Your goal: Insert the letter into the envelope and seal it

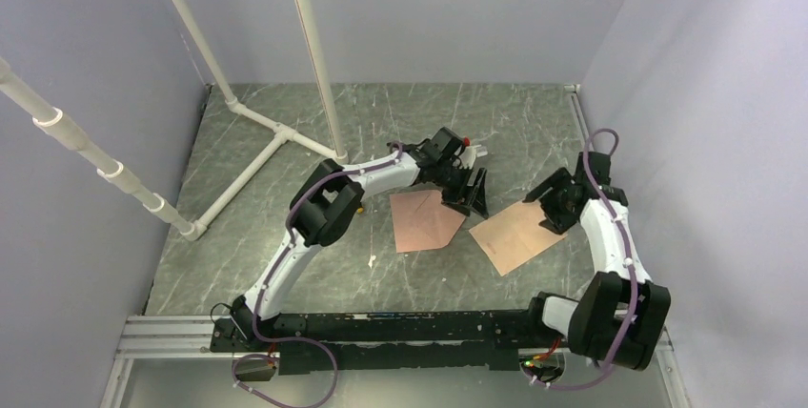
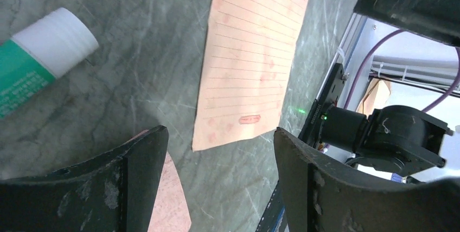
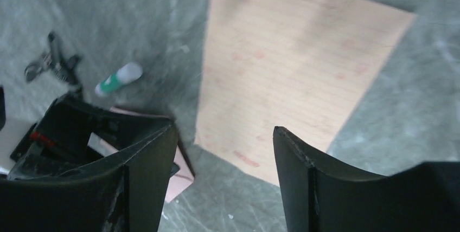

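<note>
The pinkish envelope [image 1: 422, 220] lies flat mid-table, its pointed flap toward the right. The tan lined letter [image 1: 517, 236] lies flat just right of it, a strip of bare table between them. My left gripper [image 1: 473, 193] hovers at the envelope's far right corner. It is open, with only table between its fingers; the left wrist view shows the letter [image 2: 255, 53] ahead and an envelope corner [image 2: 165, 199] by the left finger. My right gripper [image 1: 555, 206] is open and empty over the letter's far right edge. Its wrist view shows the letter [image 3: 304, 69] and an envelope corner [image 3: 181, 175].
A green-and-white glue stick [image 2: 38, 58] lies on the table beyond the envelope, also seen from the right wrist [image 3: 119, 78]. A white pipe frame [image 1: 257, 127] stands at the back left. Grey walls close the table on three sides.
</note>
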